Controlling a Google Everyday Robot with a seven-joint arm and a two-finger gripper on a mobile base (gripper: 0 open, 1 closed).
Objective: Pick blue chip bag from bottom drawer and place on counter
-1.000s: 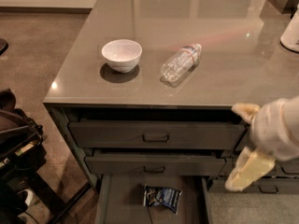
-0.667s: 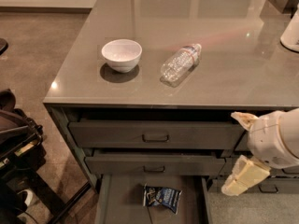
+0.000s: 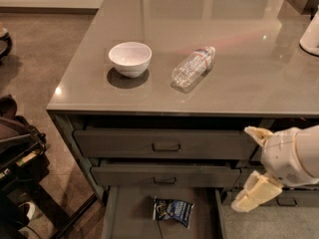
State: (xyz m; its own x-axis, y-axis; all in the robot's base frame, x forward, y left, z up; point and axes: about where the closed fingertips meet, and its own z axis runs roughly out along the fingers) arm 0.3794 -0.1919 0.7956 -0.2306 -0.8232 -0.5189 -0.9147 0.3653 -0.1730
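Observation:
The blue chip bag [image 3: 173,210] lies crumpled on the floor of the open bottom drawer [image 3: 133,210], near its middle. The counter [image 3: 234,29] spans the upper part of the view, above the two handled drawers, which are almost closed. My gripper [image 3: 242,168] is at the right, in front of the drawer fronts, to the right of the bag and higher than it. Its two pale fingers [image 3: 256,193] are spread apart with nothing between them.
A white bowl [image 3: 130,58] and a clear plastic bottle [image 3: 193,68] lying on its side are on the counter. A white object [image 3: 311,34] stands at the counter's right edge. Dark equipment [image 3: 17,153] stands on the floor at the left.
My gripper has moved down along the drawer fronts, toward the level of the bottom drawer. The bag, bowl and bottle have not moved.

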